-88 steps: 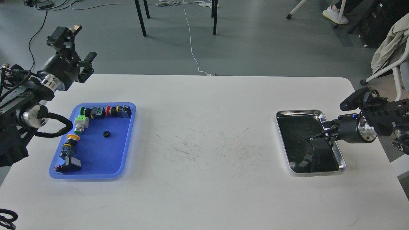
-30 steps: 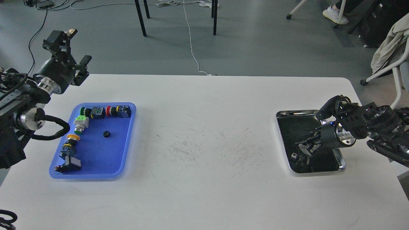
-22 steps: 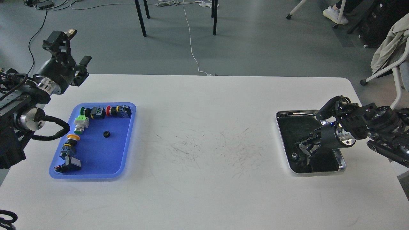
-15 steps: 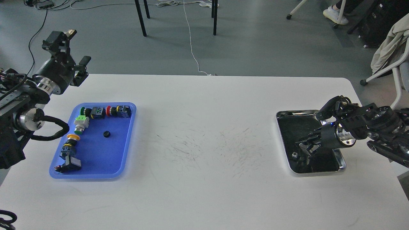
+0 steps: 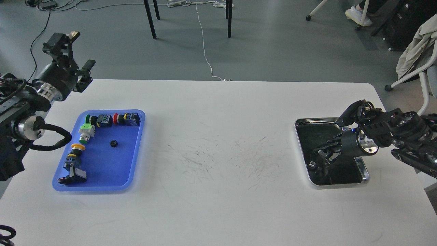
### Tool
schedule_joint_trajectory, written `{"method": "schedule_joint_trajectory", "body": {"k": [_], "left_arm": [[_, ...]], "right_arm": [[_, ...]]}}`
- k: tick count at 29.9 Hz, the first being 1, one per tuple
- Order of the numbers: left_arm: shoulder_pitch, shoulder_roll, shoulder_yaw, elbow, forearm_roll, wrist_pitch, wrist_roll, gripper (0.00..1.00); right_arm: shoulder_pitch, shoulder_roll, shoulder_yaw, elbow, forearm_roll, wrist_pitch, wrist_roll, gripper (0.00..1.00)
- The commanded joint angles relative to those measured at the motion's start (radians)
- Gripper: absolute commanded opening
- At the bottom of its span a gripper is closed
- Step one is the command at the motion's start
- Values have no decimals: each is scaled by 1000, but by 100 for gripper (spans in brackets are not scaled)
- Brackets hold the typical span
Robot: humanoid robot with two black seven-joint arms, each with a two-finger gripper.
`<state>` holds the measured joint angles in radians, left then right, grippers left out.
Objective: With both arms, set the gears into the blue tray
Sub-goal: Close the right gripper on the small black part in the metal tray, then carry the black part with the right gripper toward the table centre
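The blue tray (image 5: 111, 167) lies at the table's left. One small black gear (image 5: 113, 143) rests on its floor, right of centre. My left gripper (image 5: 79, 50) hangs open in the air beyond the tray's far left corner, holding nothing. On the right, my right gripper (image 5: 321, 160) reaches down to the left into the silver tray (image 5: 366, 175). Its dark fingers blend with the tray's dark, reflective inside, so their state is unclear. Whatever lies between or under them is hidden.
Several push-button switches (image 5: 99, 120) with green, red and yellow caps line the blue tray's far and left sides. A scuffed stretch of white table (image 5: 218, 157) separates the two trays. A chair (image 5: 414, 65) with cloth stands off the right edge.
My right gripper has tilted down from above the silver tray's right rim into its inside and crept left. My left gripper has drawn back slightly to the left and down.
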<state>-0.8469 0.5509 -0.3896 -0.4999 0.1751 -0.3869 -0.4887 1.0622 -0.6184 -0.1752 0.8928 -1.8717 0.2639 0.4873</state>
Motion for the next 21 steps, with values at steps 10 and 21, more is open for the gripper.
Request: {"method": "schedule_joint_trajectory", "body": {"k": [10,21], "left_arm": [[0,83,-2,-9,-3,-9,0,98],[-1,150,-2,-14,-17,-27,0,98]], "right_arm": [[125,104,35,0,3,-121,-6,1],[188,316,45,-37,2,-345,-27,1]]}}
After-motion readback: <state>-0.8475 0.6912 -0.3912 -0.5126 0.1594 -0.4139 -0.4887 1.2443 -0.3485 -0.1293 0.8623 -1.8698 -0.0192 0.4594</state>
